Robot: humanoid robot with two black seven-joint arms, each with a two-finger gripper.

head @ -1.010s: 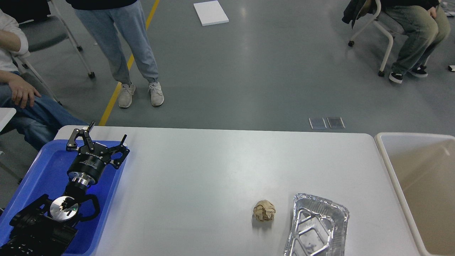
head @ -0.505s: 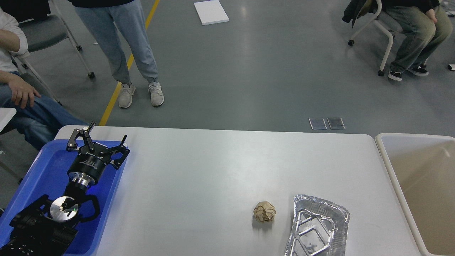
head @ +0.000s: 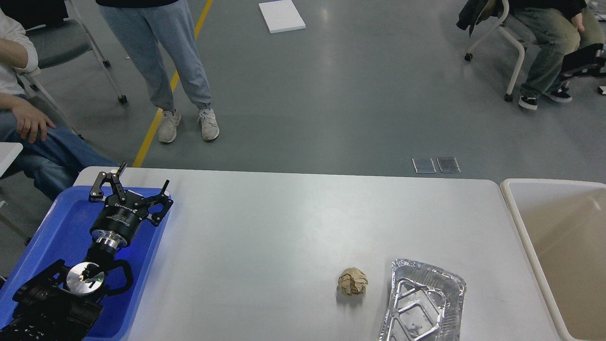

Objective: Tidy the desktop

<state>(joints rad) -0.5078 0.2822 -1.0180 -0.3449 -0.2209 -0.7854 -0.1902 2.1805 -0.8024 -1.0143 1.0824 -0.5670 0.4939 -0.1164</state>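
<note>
The desktop [head: 284,218] is a wide whitish-grey tabletop. A crumpled brown paper ball [head: 352,281] lies on it near the front, right of centre. An empty foil tray [head: 423,303] lies just right of the ball. My left gripper [head: 144,174] is open and empty above the far end of the blue tray [head: 52,227], far from both items. A black part [head: 583,59] shows at the right edge, seemingly my right arm's end; its fingers cannot be told apart.
A beige rimmed bin [head: 513,213] stands against the table's right end. The blue tray sits on the left end under my left arm. People stand and sit on chairs beyond the table, left and right.
A black part has come into view at the upper right edge. My left arm, the paper ball and the foil tray have not moved.
</note>
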